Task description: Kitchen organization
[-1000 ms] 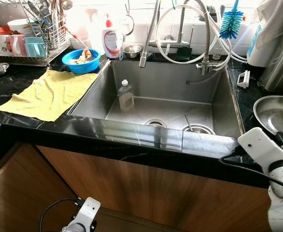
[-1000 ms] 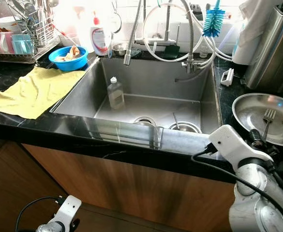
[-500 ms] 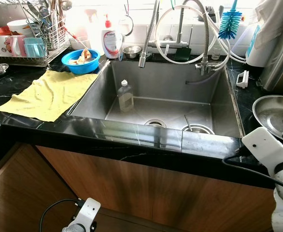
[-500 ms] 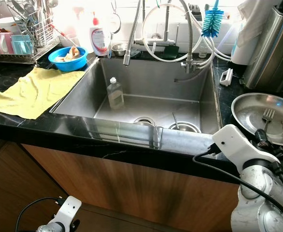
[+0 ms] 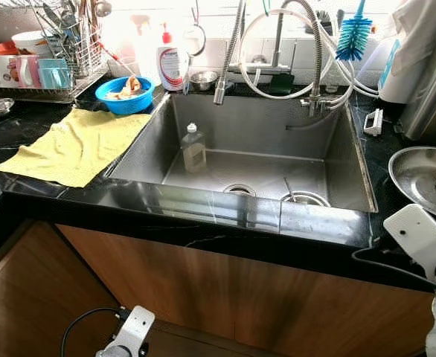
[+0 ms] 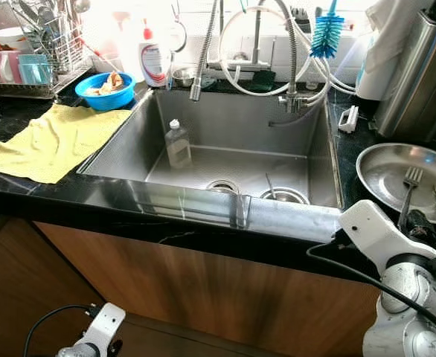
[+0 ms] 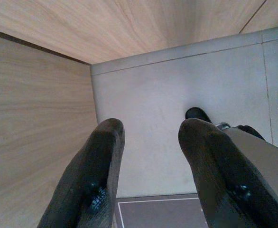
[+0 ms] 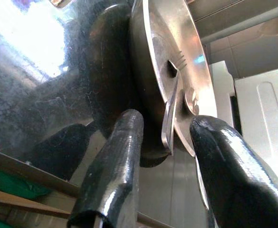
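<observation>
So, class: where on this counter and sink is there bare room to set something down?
Free: the black counter between yellow cloth and dish rack, and the sink floor right of the bottle. Crowded: the ledge behind the sink, and the steel plate holding a fork.

Black marble countertop (image 5: 24, 123) around steel sink (image 5: 337, 160). On it: yellow cloth (image 5: 77, 143), blue bowl (image 5: 126, 95), dish rack (image 5: 50, 63), soap bottle (image 5: 171, 63); steel plate (image 6: 393, 178) to the right.

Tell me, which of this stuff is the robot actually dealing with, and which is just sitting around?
In hand: right gripper, open around the fork on the steel plate.

Lying about: yellow cloth, blue bowl, bottle in the sink, blue brush.
</observation>
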